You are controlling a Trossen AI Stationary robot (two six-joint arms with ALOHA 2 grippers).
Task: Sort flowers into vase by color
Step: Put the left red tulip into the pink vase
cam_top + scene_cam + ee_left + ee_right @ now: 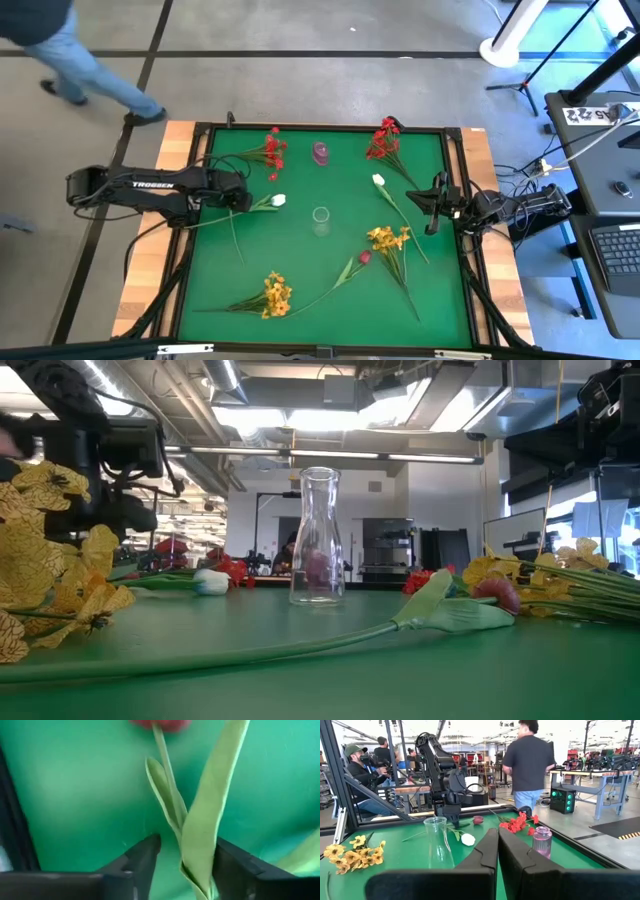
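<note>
Table: a green mat (300,260) in a black frame, seen from above, clock directions taken from its centre.
Vases: two; a clear glass vase (321,219) at the centre, and a pink-tinted vase (320,152) at twelve o'clock.
Red flower sprays: two; one (271,151) at eleven o'clock, one (384,140) at one o'clock.
Yellow-orange sprays: two; one (272,294) at seven o'clock, one (389,239) at four o'clock.
White tulips: two; one (277,200) at ten o'clock, one (379,181) at two o'clock.
Dark magenta tulips: two; one at the left gripper, one (364,257) at five o'clock, stalk running toward seven.
Left gripper (243,203): at nine o'clock, low over the mat, fingers part-way open on either side of a dark magenta tulip's green stalk and leaf (197,835); whether they grip it cannot be told.
Right gripper (432,205): at three o'clock by the mat's edge, fingers pressed together, holding nothing.
People: one walking past the table's far side (70,50).
</note>
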